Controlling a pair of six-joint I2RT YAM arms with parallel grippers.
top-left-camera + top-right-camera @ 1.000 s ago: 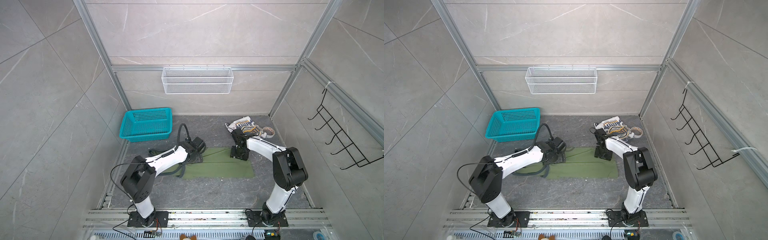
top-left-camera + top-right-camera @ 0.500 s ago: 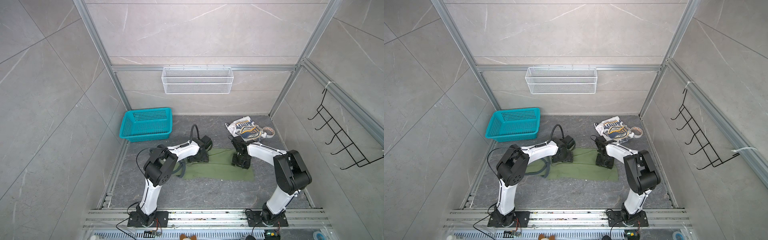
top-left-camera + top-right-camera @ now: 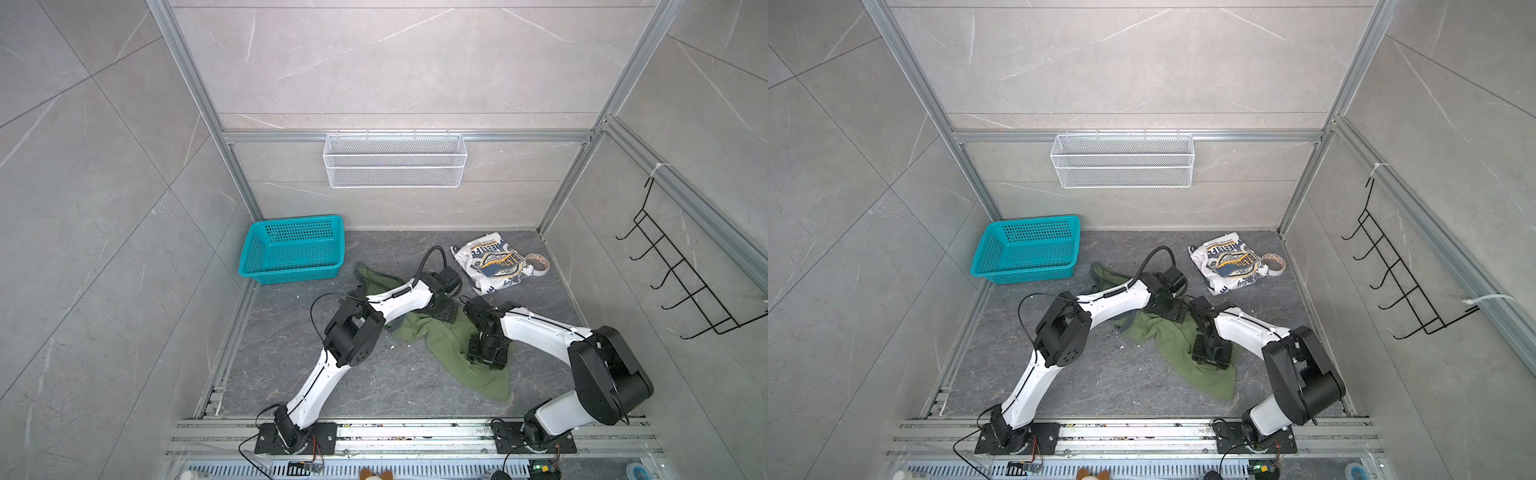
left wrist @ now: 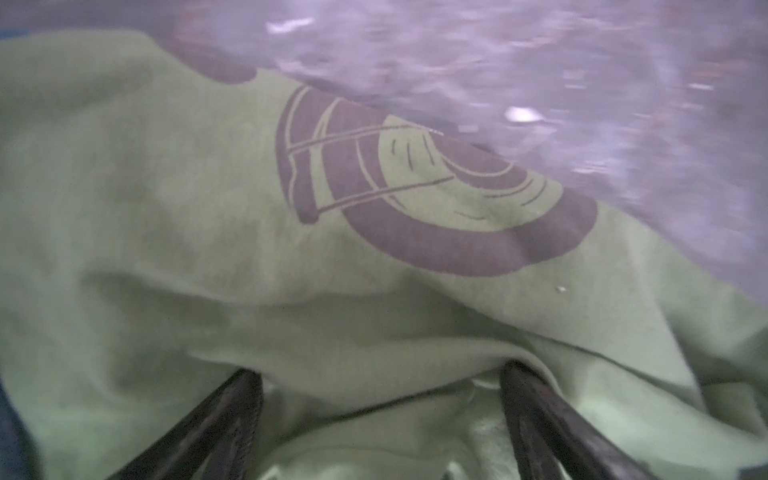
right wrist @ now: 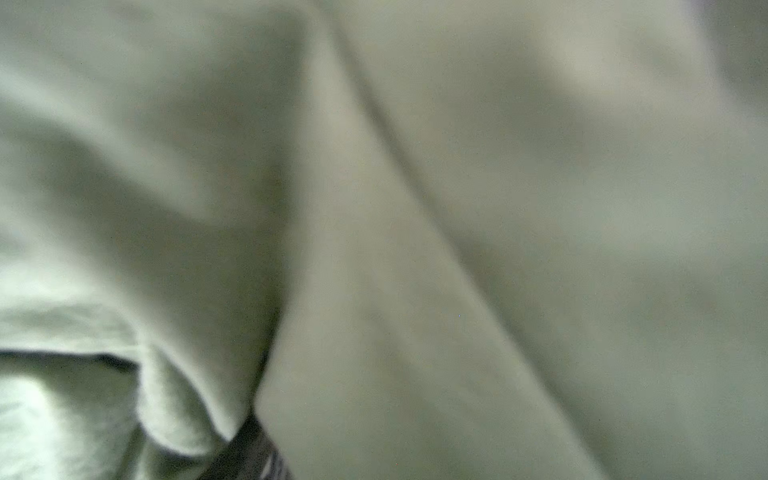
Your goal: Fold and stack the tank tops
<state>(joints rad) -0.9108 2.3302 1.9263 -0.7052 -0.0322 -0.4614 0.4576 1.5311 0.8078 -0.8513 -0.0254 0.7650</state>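
Left claw (image 4: 380, 370) hangs released just over the olive tank top (image 4: 208, 199), likely regripping to fold; whether the right claw (image 3: 487, 360), smothered beneath cloth, grips, I cannot tell.

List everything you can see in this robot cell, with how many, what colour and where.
olive tank top: one, olive green, crumpled on the floor mid-cell
white tank top: one, white with navy-orange print, on the floor at the back right
tape roll: one, pale, beside the white tank top, nearer the right wall
basket: one, teal, on the floor at the back left
wire shelf: one, white, on the back wall
hook rack: one, black, on the right wall
left gripper: one, black, open, fingers spread in the olive cloth
right gripper: one, black, down on the olive tank top, grip hidden
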